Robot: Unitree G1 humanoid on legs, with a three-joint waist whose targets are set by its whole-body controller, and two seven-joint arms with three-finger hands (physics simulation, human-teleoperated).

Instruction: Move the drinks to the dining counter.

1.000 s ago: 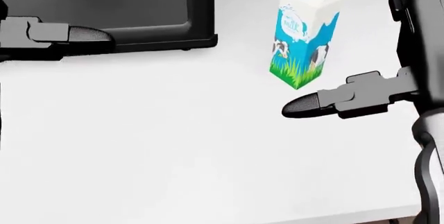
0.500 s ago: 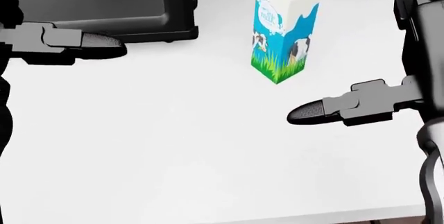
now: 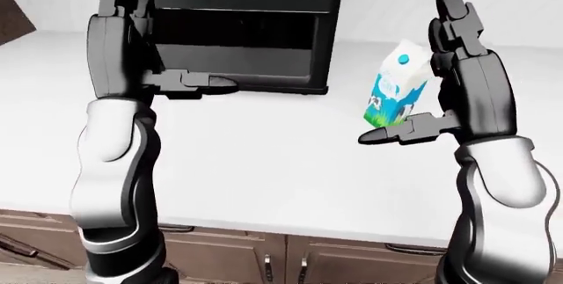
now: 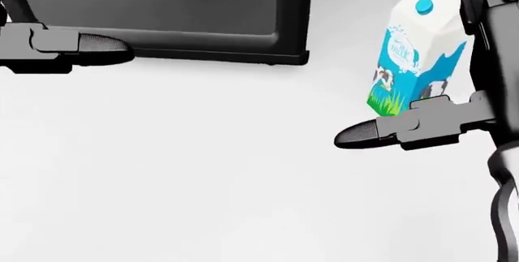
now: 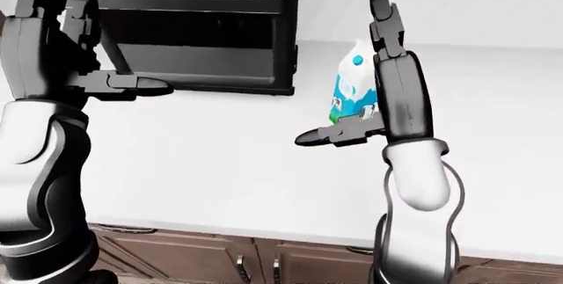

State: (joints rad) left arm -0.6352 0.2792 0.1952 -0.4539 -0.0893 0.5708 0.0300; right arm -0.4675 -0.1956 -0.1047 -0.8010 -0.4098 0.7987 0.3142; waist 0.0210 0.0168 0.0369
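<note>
Stands upright on the white desk (image 3: 264, 165): a white-and-blue gable-top milk carton with a blue cap and cow print (image 4: 414, 55), right of the black box-shaped appliance (image 3: 237, 33), just behind the right hand (image 3: 457, 93). Both hands raised, fingers (image 4: 365, 133) spread apart, holding nothing; same for the left hand (image 3: 132, 53). Probably light cardboard, slightly crushable, smooth-sided. Best gripped across the flat mid-body walls, below the gable, with moderate squeeze.

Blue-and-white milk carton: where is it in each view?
Left-eye view: blue-and-white milk carton right of centre, beside the right hand.
Head view: upper right, above the thumb.
Right-eye view: centre.
Shared landmark: black microwave, left of the carton.
</note>
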